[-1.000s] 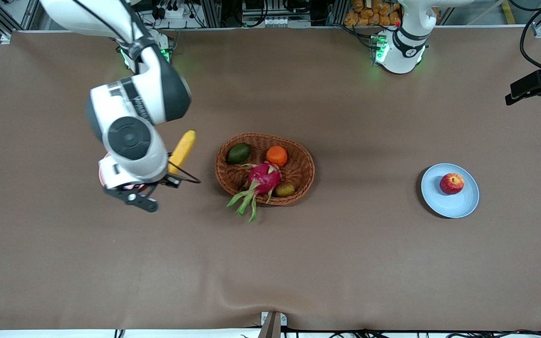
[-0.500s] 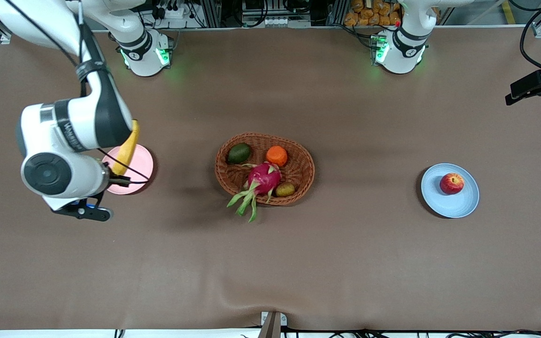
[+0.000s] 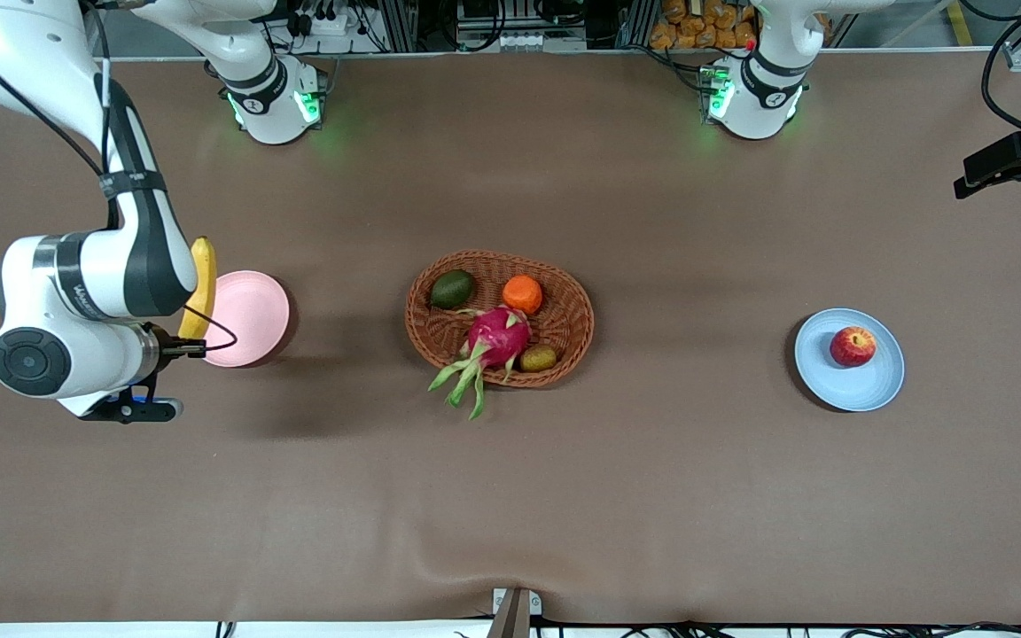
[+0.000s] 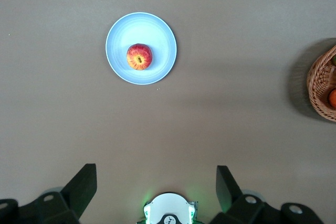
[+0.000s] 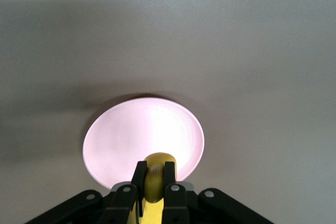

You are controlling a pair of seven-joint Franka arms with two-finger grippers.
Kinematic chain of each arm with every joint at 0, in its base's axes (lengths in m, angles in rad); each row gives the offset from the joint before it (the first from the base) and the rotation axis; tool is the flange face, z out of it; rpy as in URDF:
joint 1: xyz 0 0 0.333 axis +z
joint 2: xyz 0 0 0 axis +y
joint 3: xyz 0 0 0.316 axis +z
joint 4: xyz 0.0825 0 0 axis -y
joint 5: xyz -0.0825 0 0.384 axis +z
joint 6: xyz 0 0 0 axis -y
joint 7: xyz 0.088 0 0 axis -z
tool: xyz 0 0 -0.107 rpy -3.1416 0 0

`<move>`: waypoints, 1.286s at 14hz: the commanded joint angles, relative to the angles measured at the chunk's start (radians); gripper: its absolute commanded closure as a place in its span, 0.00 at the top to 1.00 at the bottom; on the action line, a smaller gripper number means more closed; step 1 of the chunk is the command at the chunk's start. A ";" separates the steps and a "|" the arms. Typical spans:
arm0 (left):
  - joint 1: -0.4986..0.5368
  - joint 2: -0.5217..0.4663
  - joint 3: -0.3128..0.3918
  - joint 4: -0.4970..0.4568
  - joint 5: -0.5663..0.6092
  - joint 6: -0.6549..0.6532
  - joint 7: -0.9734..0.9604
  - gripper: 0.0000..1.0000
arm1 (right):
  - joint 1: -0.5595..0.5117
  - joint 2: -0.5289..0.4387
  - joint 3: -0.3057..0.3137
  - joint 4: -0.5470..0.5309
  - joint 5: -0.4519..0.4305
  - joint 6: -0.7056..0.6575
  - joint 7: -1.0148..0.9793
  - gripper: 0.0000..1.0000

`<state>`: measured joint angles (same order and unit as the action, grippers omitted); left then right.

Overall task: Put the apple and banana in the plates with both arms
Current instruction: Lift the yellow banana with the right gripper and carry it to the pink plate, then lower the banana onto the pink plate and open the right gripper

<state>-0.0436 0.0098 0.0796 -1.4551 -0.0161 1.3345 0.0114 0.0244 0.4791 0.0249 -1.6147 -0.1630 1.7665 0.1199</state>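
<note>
Banana (image 3: 202,285) pinched in right hand (image 5: 153,178) above pink plate (image 3: 253,312); left hand (image 4: 156,188) spread.

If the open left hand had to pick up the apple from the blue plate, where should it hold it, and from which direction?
Probably from straight above, fingers closing on the widest part of the apple. It sits stem dimple up on the shallow blue plate, nearer the rim toward the robots, with nothing beside it. The left hand is open, high over the table, looking down on it.
</note>
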 commanded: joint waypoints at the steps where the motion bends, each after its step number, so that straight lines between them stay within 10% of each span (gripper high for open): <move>1: 0.008 -0.002 -0.008 0.004 -0.004 0.003 -0.010 1.00 | -0.020 -0.115 0.020 -0.218 0.014 0.155 -0.014 0.00; 12: 0.008 -0.002 -0.008 0.004 -0.004 0.003 -0.010 1.00 | -0.027 -0.128 0.018 -0.468 0.014 0.527 0.000 0.00; 15: 0.008 -0.002 -0.008 0.004 -0.004 0.002 -0.010 1.00 | -0.027 -0.134 0.018 -0.456 0.014 0.510 0.004 0.61; 16: 0.008 -0.002 -0.008 0.004 -0.004 0.002 -0.010 1.00 | -0.027 -0.142 0.018 -0.444 0.014 0.490 0.004 1.00; 18: 0.008 -0.001 -0.008 0.004 -0.004 0.003 -0.011 1.00 | -0.024 -0.158 0.023 -0.383 0.014 0.389 0.004 1.00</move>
<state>-0.0434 0.0098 0.0796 -1.4552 -0.0161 1.3345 0.0114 0.0186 0.3712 0.0268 -2.0257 -0.1610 2.2399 0.1234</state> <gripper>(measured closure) 0.000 0.498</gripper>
